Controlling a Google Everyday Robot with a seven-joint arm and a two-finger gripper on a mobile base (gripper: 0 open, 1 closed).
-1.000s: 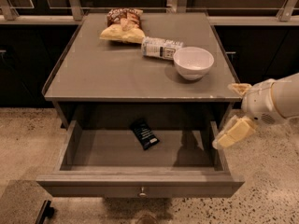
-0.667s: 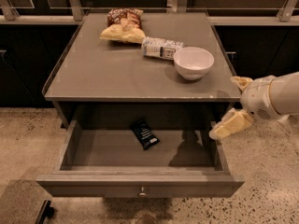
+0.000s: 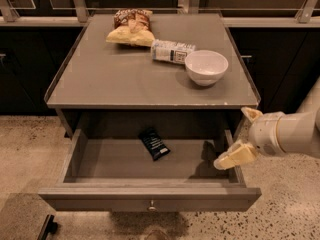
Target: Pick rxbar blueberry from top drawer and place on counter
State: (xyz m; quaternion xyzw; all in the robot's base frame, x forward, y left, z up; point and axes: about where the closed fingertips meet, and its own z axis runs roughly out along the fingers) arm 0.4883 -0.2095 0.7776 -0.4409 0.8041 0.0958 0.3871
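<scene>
Jaws apart, the gripper point(image 3: 233, 138) hangs by the drawer's point(image 3: 150, 197) right wall; the bar point(image 3: 154, 143) looks light, flat and slippery, best pinched across its width.

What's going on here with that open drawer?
A robot arm's hand hovers, open and empty, at the right edge of the pulled-out top drawer. The dark rxbar blueberry lies untouched inside it. On the counter above sit a chip bag, a bottle and a white bowl.

Speckled pale stone floor point(image 3: 30, 144) spreads beneath and left of the gripper point(image 3: 231, 138) — behind it, dark cabinets point(image 3: 285, 64) under a metal rail point(image 3: 280, 20), dimly lit.
</scene>
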